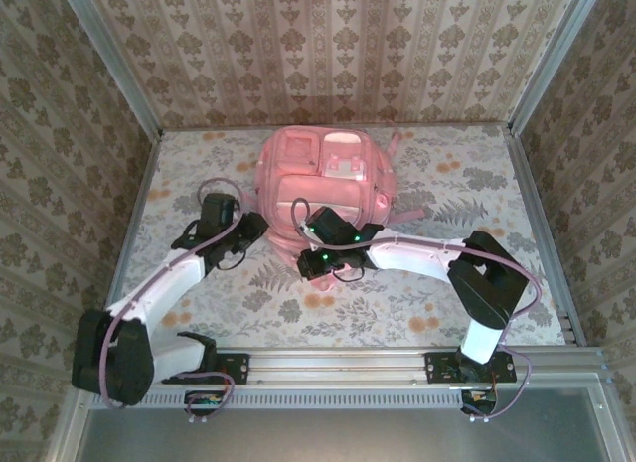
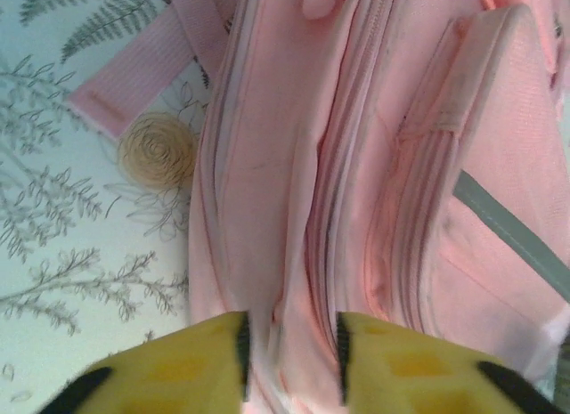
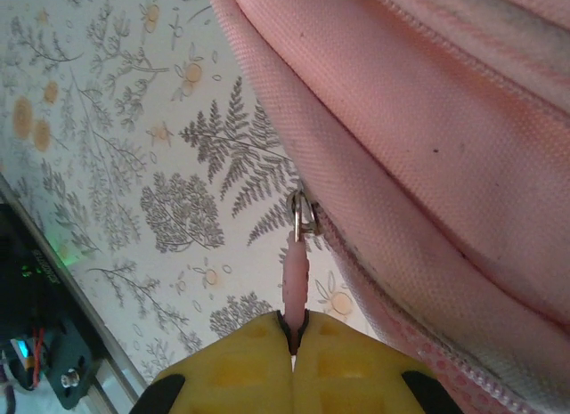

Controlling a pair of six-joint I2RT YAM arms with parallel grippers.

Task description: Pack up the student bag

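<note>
**Q:** What holds things here, and what is in it?

**Me:** Just 1 container, the bag (image 1: pixel 323 179). I cannot see inside it.

**Q:** Where is it?

**Me:** It lies on the table (image 1: pixel 477 283), at the far middle near the back wall, with its front up. My 2 arms reach to its near edge.

**Q:** How does it look?

**Me:** It is soft pink fabric, with lighter pockets (image 1: pixel 343 154) on the front. From my left wrist I see zip lines running along it and a grey stripe (image 2: pixel 508 227) across 1 panel. A flat pink strap (image 2: pixel 142 67) lies out on the cloth beside it.

**Q:** And your jaws?

**Me:** My left gripper (image 2: pixel 294 361) is at the bag's near left side, with its jaws partway open. A fold of pink fabric rises between the yellow fingers (image 2: pixel 205 361), and I cannot tell whether the pads touch it. My right gripper (image 3: pixel 294 329) is pinched tight on the pink zip pull (image 3: pixel 296 271). The pull hangs from a metal ring (image 3: pixel 305 216) at the bag's seam, just over the cloth.

**Q:** What else is around?

**Me:** There is floral cloth under everything and patterned walls (image 1: pixel 328 45) on 3 sides. A metal rail (image 1: pixel 338 363) runs by my bases. My 2 wrists sit close together in front of the bag.
</note>
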